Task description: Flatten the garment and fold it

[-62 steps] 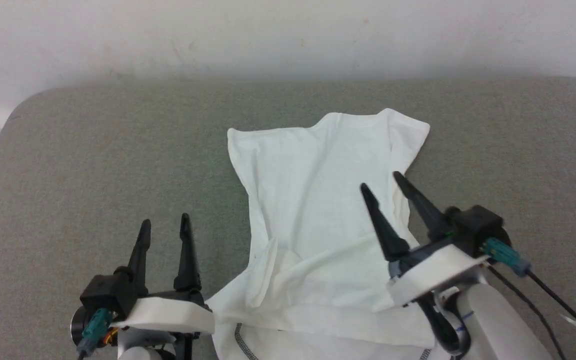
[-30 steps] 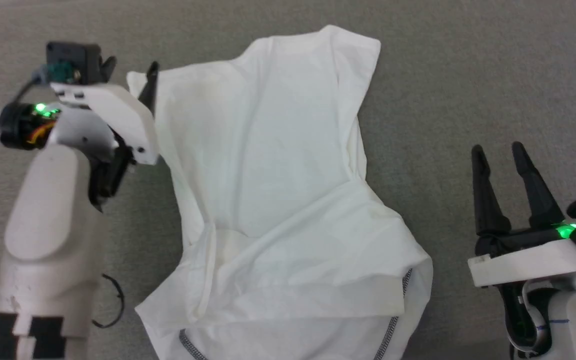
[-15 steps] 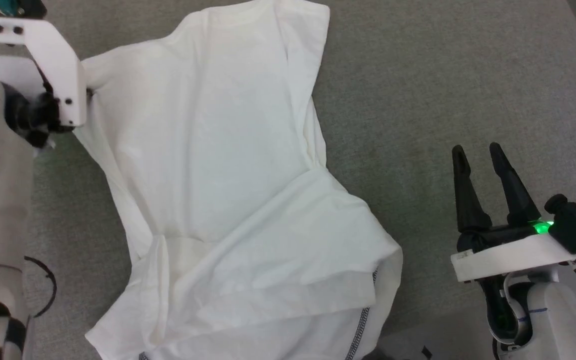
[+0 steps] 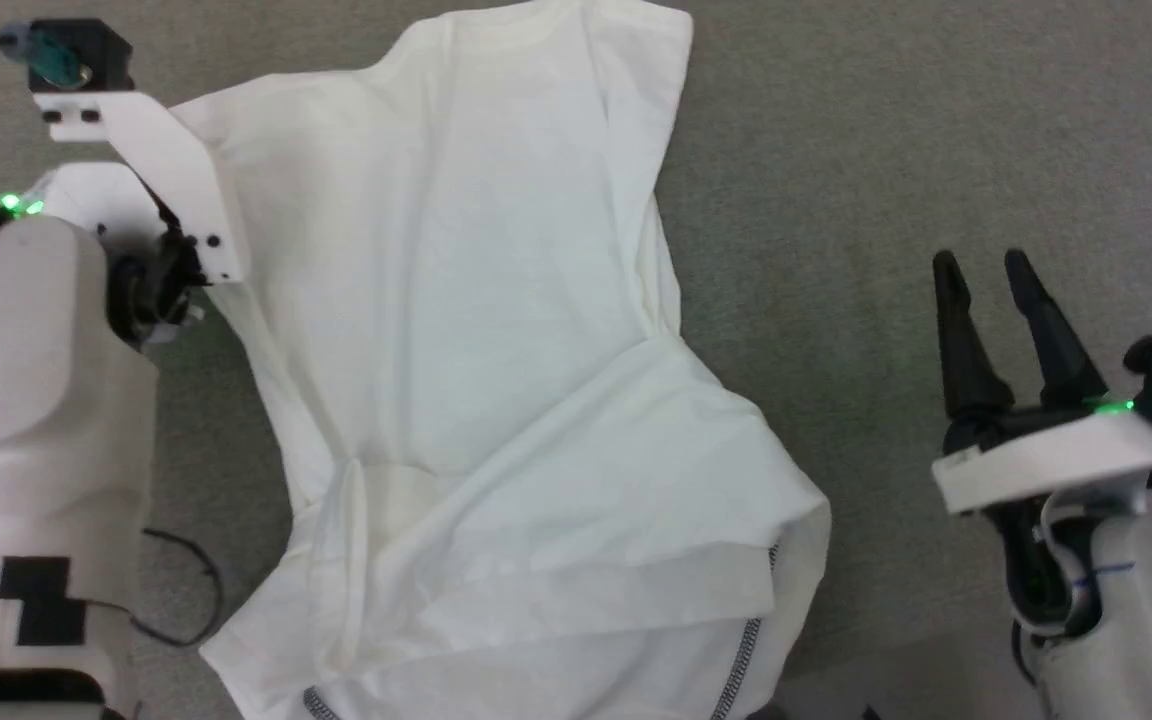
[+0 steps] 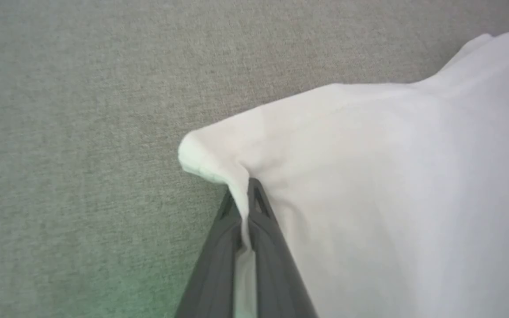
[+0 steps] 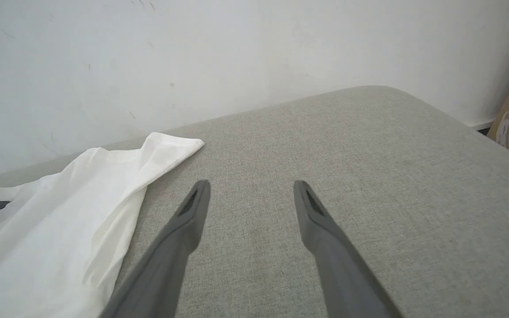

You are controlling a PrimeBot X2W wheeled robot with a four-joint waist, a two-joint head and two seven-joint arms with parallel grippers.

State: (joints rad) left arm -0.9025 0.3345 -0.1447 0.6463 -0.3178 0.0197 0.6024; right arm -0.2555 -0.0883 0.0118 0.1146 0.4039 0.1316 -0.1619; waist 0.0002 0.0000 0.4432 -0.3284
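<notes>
The left gripper [image 5: 244, 194] has its jaws pinched tight on a thin ridge of the garment [image 4: 476, 330], right at the rounded corner that sits at 10 o'clock in the head view; I take it for a sleeve or shoulder end. So the job looks barely started to me: this is a grip for pulling the cloth flat, and no fold has been made. The white T-shirt lies in the middle of the grey worktop [image 4: 886, 150], running from 12 o'clock down to 6 o'clock. Its upper half is fairly smooth, one edge at 1 o'clock is tucked over, and the lower half is rumpled, with a diagonal flap lying across it above the grey-stitched hem [image 4: 751, 650]. The left forearm [image 4: 36, 400] rises from 8 o'clock, the wrist tipping its fingers down onto that corner. The right gripper [image 4: 981, 262] hovers at 3 o'clock, well apart from the cloth, jaws wide and empty, fingers pointing to 12 o'clock.
</notes>
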